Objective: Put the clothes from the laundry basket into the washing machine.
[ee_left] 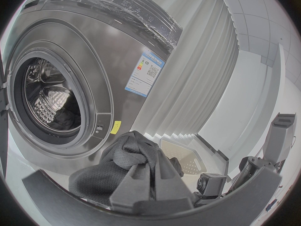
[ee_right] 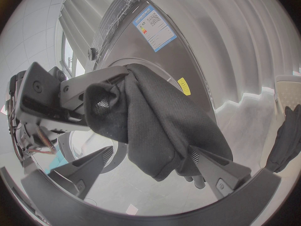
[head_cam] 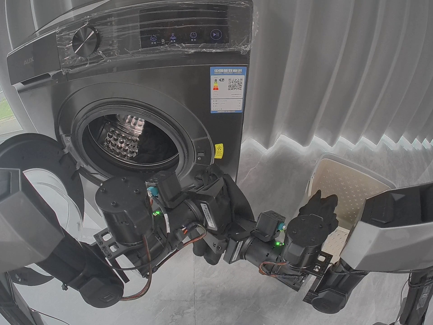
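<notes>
The grey washing machine (head_cam: 135,82) stands with its round door (head_cam: 40,190) swung open to the left, and dark clothes (ee_left: 64,118) lie in the drum (head_cam: 131,141). My left gripper (ee_left: 153,165) is shut on a black mesh garment (ee_left: 103,176), held just below and right of the drum opening. That garment (ee_right: 163,116) hangs down between the fingers of my right gripper (ee_right: 150,149), which is open below it. The beige laundry basket (head_cam: 356,186) sits on the floor at the right, with another dark garment (head_cam: 321,208) draped over its near rim.
A white curtain (head_cam: 343,59) hangs behind the basket and beside the machine. The pale tiled floor (head_cam: 225,294) spreads in front of the machine. The two arms sit close together in front of the machine's lower right corner.
</notes>
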Available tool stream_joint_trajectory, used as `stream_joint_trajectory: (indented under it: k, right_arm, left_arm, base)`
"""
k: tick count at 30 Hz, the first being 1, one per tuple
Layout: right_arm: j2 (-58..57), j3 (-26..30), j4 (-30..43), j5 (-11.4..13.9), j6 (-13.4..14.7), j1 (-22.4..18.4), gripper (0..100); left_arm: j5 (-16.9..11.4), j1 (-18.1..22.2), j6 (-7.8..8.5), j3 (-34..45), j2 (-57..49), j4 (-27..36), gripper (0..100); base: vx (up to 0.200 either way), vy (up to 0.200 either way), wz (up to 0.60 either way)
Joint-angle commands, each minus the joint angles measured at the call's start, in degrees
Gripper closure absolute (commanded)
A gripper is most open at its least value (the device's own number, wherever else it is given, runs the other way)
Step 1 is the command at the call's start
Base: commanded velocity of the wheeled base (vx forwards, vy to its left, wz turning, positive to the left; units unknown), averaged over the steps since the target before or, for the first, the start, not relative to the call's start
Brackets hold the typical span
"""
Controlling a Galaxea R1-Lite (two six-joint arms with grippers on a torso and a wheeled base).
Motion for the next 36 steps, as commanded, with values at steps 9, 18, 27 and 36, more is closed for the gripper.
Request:
stream_joint_trajectory:
  k: [9,18,27,36]
  right_arm:
    - [1.1,-0.5,0.0,-0.4,0.1,-0.1,100]
    - [-0.9,2.2,0.0,-0.4,-0.1,-0.1,100]
    - [-7.9,6.2,0.0,-0.4,-0.4,0.6,100]
    - [-14.0,6.9,0.1,-0.1,-0.7,-1.8,100]
  left_arm:
    - [0.0,0.3,-0.01,-0.1,0.5,-0.3,100]
    - [-0.1,0.3,0.07,0.6,0.5,-0.2,0]
    - [0.0,2.3,0.07,0.4,0.3,-0.8,0]
    - [-0.1,3.5,-0.28,1.2,-0.5,-1.4,0]
  base:
    - [0.000,0.000,0.00]
    - [0.000,0.000,0.00]
    - [0.000,0.000,0.00]
    - [0.000,0.000,0.00]
